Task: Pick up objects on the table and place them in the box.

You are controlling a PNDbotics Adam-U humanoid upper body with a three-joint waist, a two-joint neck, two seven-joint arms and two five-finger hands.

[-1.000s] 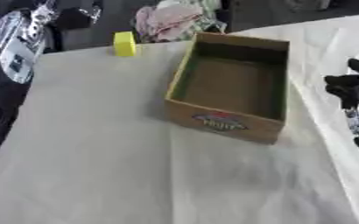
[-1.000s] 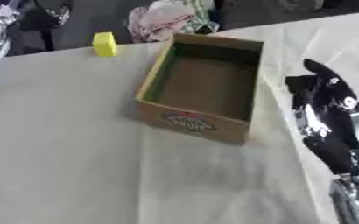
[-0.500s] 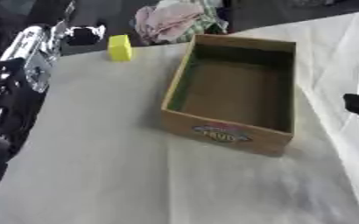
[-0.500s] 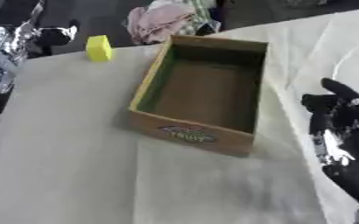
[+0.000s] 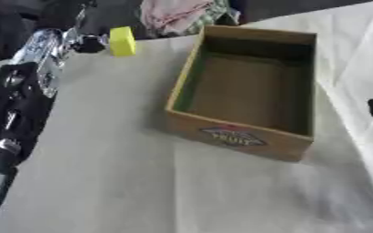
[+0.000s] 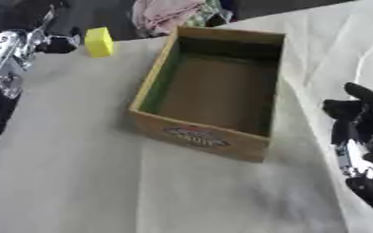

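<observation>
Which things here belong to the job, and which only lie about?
For the job: yellow block on the table, open cardboard box, left robot hand reaching near the block.
Lying about: bundle of pink cloth at the far edge; right robot hand, idle at the right.

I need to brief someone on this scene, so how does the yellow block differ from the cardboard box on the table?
The small bright yellow block is a solid single-colour piece, while the brown cardboard box is an open, hollow container with a printed label on its front. The block is far smaller than the box. The block sits near the table's far edge by the robot's left hand; the box sits nearer the middle. Both rest on the pale cloth-covered table, and the box shows nothing inside.
</observation>
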